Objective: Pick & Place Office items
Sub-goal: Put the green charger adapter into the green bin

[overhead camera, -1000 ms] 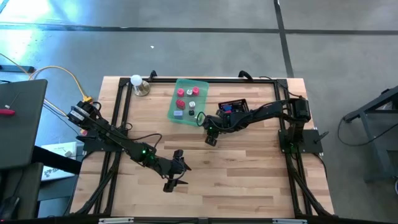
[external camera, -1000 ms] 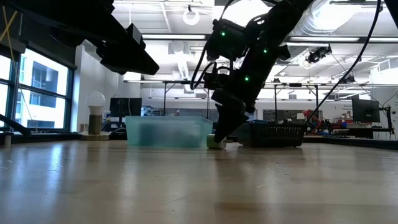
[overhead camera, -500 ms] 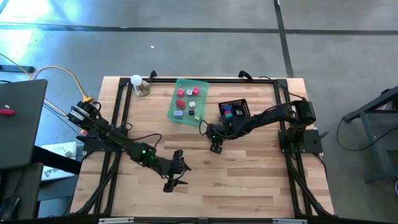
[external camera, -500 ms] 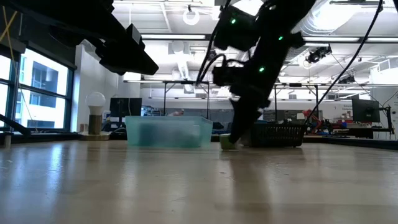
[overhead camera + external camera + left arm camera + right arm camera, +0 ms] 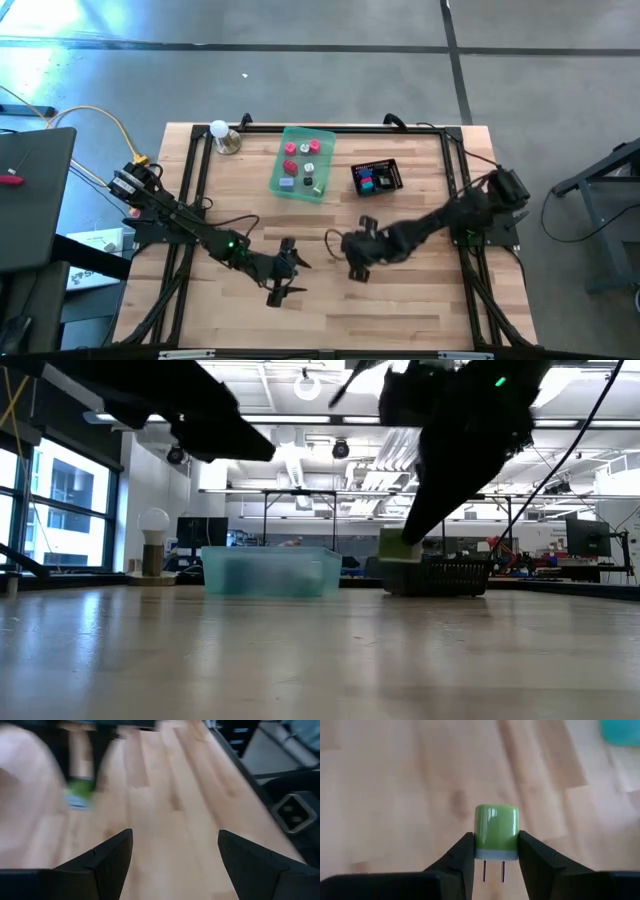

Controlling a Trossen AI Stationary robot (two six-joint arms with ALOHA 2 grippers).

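My right fingers [image 5: 493,851] were clamped on a small green-and-white plug [image 5: 495,833], one finger on each flat side, its green body pointing away from my wrist and its two metal prongs pointing back between the fingers. In the high view that hand [image 5: 355,262] hung over the middle of the surface, toward the near edge, and the low view showed the plug [image 5: 399,546] lifted clear of the wood. My left fingers [image 5: 283,275] were spread wide and empty, waiting just beside, nearer the left edge; their own camera caught the plug [image 5: 79,794] ahead of them. The green tray [image 5: 322,142], with several small pink, red and lavender pieces in it, sat by the far edge, and the black mesh basket [image 5: 394,165] stood next to it, toward the right edge, with blue and red pieces inside. Both lay well apart from my right hand, away toward the far edge. I judged the carrying arm was bringing the plug to my left hand to pass it over, with the plug's long axis in line with the fingers.
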